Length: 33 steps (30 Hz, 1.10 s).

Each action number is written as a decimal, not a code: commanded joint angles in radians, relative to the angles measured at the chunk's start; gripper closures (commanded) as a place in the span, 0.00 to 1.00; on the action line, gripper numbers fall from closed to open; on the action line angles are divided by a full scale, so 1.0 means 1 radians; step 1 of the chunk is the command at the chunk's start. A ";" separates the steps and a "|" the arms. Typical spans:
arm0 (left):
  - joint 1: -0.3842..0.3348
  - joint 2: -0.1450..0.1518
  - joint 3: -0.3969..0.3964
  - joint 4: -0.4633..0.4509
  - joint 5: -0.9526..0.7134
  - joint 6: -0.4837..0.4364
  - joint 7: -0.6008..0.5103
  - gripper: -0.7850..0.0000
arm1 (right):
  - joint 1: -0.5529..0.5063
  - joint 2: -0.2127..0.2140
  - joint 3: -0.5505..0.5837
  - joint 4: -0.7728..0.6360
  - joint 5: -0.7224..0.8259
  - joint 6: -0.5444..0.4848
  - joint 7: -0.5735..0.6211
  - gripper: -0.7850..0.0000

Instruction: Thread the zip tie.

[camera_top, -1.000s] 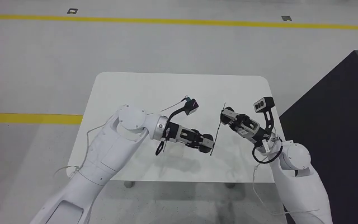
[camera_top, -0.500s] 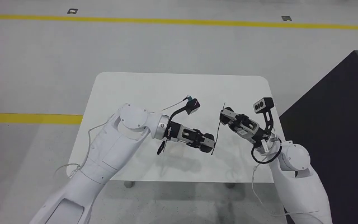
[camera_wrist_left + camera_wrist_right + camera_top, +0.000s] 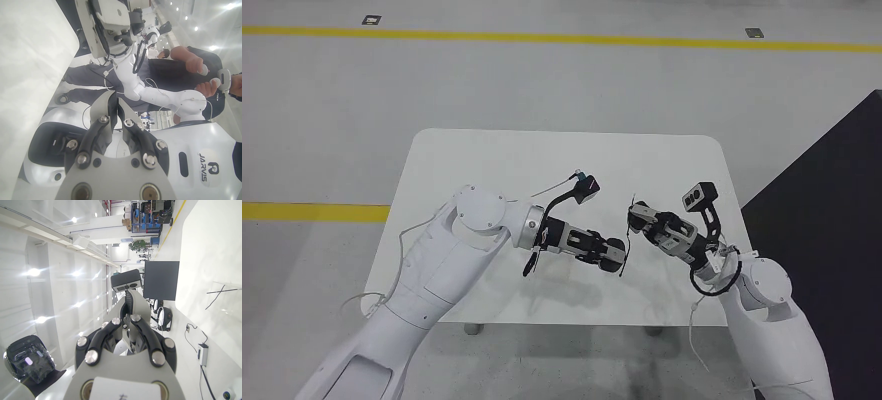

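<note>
Zip tie [image 3: 128, 299] was held above the worktop [image 3: 492, 160], right of centre | left hand [image 3: 614, 249] was closed on one end — right hand [image 3: 634, 216] on the strap | threading was judged unfinished — tip not yet seen through head.

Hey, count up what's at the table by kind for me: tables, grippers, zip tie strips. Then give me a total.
Table: 1
Grippers: 2, the left gripper and the right gripper
Black zip tie strips: 2, the left strip and the right strip, one clamped in each gripper; whether they join, I cannot tell
Total: 5
</note>
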 commanded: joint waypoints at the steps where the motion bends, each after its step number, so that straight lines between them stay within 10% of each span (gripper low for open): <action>1: 0.000 0.000 0.000 0.000 0.000 0.000 0.000 1.00 | 0.001 0.000 0.001 0.003 0.017 0.014 0.001 1.00; 33: 0.028 0.009 -0.007 -0.056 0.071 0.015 0.054 1.00 | 0.027 0.013 -0.011 0.024 0.060 0.068 0.019 1.00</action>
